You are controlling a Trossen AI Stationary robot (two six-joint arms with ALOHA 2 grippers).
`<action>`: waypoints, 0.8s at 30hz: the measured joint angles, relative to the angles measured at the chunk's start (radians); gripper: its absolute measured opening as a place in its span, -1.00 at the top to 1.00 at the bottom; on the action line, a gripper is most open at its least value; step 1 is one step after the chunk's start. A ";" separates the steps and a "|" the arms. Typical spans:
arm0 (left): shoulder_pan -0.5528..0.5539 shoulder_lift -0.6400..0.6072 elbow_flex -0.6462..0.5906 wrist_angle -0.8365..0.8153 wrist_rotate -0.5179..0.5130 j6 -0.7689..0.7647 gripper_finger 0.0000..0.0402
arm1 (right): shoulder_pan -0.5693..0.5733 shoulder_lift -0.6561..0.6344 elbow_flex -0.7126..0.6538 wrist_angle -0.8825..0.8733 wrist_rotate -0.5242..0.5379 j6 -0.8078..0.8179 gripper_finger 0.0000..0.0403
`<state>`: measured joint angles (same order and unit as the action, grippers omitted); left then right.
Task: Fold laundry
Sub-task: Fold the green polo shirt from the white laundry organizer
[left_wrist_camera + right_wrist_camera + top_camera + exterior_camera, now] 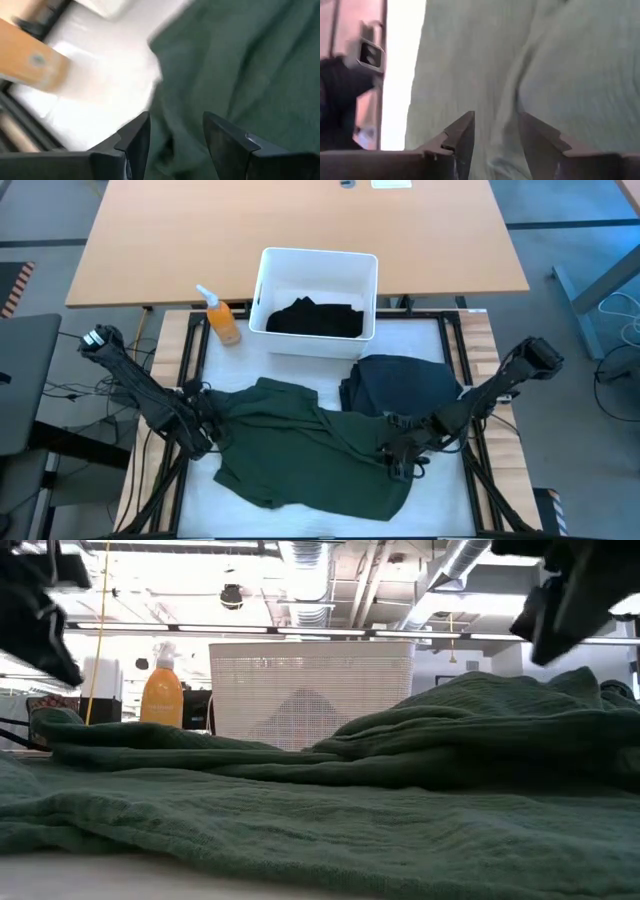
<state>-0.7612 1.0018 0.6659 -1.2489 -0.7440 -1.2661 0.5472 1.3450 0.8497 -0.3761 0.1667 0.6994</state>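
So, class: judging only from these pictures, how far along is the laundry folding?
Done: a dark charcoal garment lies in a compact bundle beside the white bin.
In hand: the dark green shirt lies spread and rumpled; the left tool at one edge and the right tool over the other both stand open, gripping nothing.
Left: folding the green shirt, then the black garment in the bin.

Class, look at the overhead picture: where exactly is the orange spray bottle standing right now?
In the high view, the orange plastic spray bottle stands on the table's left side, just left of the white rectangular plastic bin, beyond the dark green cloth garment.
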 joint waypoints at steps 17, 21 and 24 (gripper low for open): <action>-0.016 0.172 -0.078 1.160 0.295 0.799 0.14 | 0.034 0.248 0.000 0.491 0.010 -0.154 0.07; -0.019 0.346 -0.079 1.168 0.340 0.796 0.14 | 0.060 0.325 0.000 0.538 -0.008 -0.161 0.07; -0.017 0.476 -0.080 1.186 0.430 0.748 0.15 | 0.073 0.361 0.000 0.551 -0.008 -0.146 0.07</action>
<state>-0.7786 1.4777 0.5862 -0.0634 -0.3142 -0.5183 0.6202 1.7064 0.8494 0.1753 0.1585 0.5530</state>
